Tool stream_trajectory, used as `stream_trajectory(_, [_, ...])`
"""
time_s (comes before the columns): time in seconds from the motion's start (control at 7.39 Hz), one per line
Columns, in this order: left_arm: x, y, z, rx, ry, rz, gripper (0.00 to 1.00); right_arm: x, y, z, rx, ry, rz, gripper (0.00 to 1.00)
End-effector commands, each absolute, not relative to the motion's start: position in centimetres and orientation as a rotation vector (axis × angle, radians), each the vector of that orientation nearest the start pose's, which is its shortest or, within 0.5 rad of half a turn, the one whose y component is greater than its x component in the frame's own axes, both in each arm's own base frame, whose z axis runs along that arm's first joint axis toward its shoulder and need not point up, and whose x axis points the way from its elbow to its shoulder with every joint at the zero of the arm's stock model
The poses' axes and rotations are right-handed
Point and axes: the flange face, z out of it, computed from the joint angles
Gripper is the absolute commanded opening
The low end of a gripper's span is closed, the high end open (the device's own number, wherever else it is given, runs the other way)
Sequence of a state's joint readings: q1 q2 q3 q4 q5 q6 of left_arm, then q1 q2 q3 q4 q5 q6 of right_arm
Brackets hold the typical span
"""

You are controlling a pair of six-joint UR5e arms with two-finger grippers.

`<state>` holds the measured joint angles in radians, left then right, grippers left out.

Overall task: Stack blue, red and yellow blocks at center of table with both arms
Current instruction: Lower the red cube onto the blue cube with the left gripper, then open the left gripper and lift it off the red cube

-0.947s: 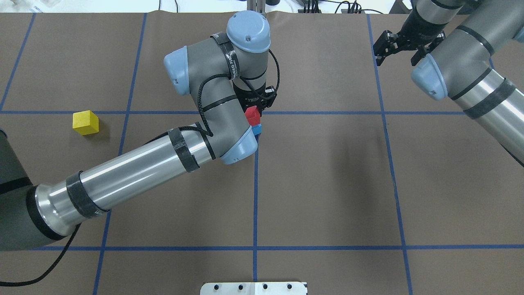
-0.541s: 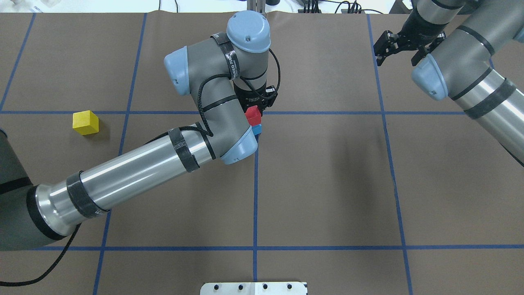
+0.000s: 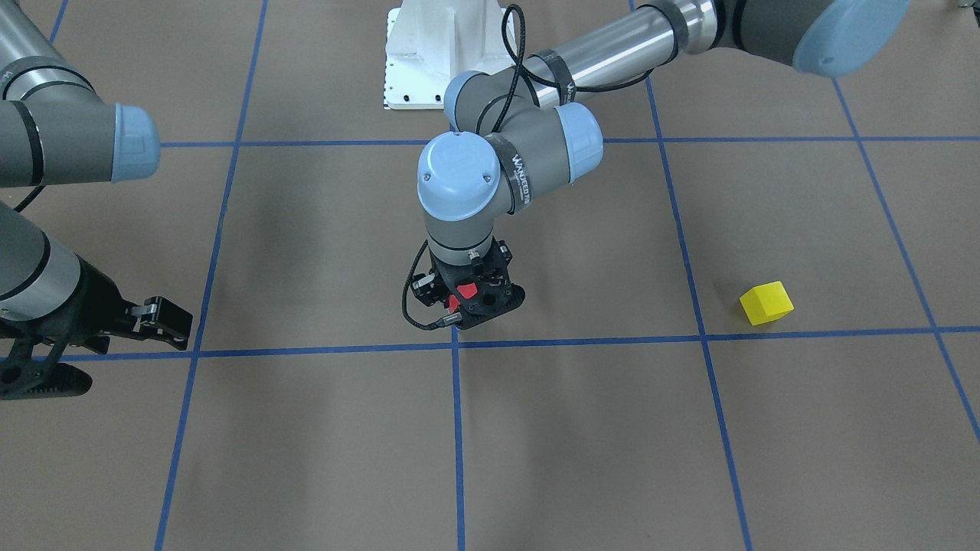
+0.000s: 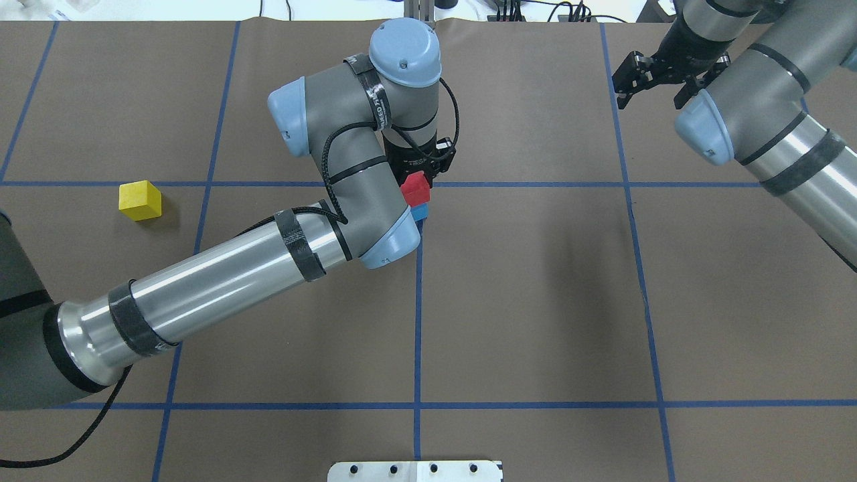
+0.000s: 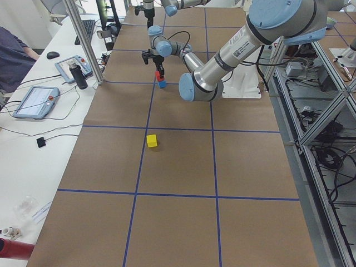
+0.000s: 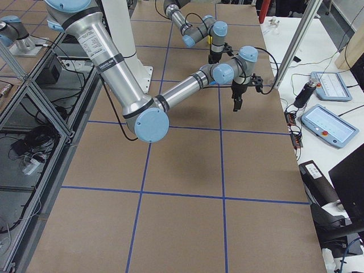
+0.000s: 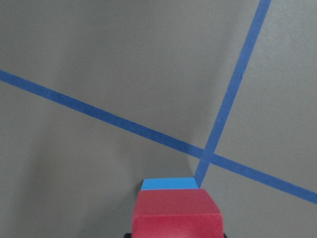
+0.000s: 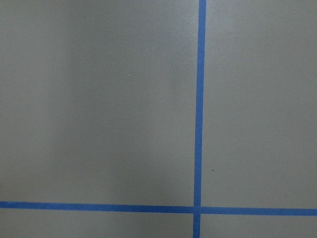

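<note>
table cover [image 4: 535, 301]: matt brown paper | left arm tube [image 4: 214, 294]: glossy metal | red block [image 4: 416, 189]: matt

Grey arms [image 4: 348, 134], pale-blue caps [image 4: 406, 41], black cables [image 4: 325, 167]

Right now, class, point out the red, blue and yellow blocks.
red block [image 4: 416, 188]: overhead exterior view, its upper face.
blue block [image 4: 420, 213]: overhead exterior view, visible strip under the red block.
yellow block [image 4: 140, 199]: overhead exterior view, top face.

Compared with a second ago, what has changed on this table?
Very little. The left claw, gripping the red block, shifted slightly above the blue block. The open right claw barely drifted. The yellow block stayed where it was.
</note>
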<state>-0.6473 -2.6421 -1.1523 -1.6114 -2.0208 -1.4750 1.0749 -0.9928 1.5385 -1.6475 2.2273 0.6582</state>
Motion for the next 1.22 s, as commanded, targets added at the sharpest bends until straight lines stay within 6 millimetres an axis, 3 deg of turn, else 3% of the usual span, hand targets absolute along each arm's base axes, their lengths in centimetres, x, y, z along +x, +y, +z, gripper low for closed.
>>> stream_trajectory(0.0, [59.8, -56.6, 13.2, -0.148, 0.802, -0.37, 1.0, -26.3, -64.4, 33.9, 0.029, -0.788, 0.002, 0.99])
stream_trajectory(0.41, [59.5, -56.6, 13.3, -0.144, 0.805, -0.368, 1.0, -26.2, -64.3, 33.6, 0.033, -0.793, 0.001, 0.99])
stream_trajectory(0.54, [58.0, -56.9, 11.9, -0.134, 0.827, -0.371, 1.0, -25.8, -64.4, 33.5, 0.036, -0.795, 0.006, 0.99])
stream_trajectory(0.68, [54.1, -57.8, 9.5, -0.127, 0.861, -0.385, 1.0, -25.7, -64.3, 33.5, 0.038, -0.796, 0.004, 0.99])
stream_trajectory(0.81, [50.5, -56.5, 9.7, -0.098, 0.857, -0.324, 1.0, -25.6, -64.3, 33.4, 0.04, -0.796, 0.004, 0.99])
stream_trajectory(0.95, [45.8, -54.6, 13.8, -0.051, 0.852, -0.26, 1.0, -25.5, -64.4, 33.4, 0.041, -0.796, 0.006, 0.99])
stream_trajectory(1.08, [41.1, -53.1, 19.1, -0.015, 0.84, -0.224, 1.0, -25.5, -64.4, 33.4, 0.041, -0.796, 0.006, 0.99])
